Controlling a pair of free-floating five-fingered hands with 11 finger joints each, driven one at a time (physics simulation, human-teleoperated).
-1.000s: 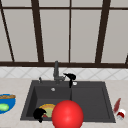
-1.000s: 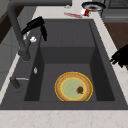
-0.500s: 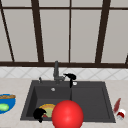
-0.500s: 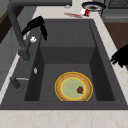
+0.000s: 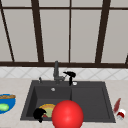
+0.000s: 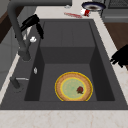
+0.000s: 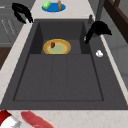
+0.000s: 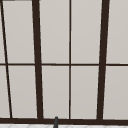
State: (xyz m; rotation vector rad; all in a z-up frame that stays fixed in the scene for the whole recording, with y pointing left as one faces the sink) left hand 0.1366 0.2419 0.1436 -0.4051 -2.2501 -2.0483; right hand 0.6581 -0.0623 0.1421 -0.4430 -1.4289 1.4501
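Faucet [image 5: 56, 72] stood at the sink's [image 5: 100, 117] back rim; one right hand [image 5: 70, 74] hovered just beside it, fingers relaxed, grasping nothing; one left hand [image 5: 39, 114] curled, holding nothing, at the front rim near one plate [image 6: 73, 86].

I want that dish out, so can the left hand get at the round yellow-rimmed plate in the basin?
Probably yes: the left hand hovers at the front rim, and nothing covers the round yellow-rimmed plate.

Bright, even, near-shadowless light (soft blur throughout), no glare anywhere.
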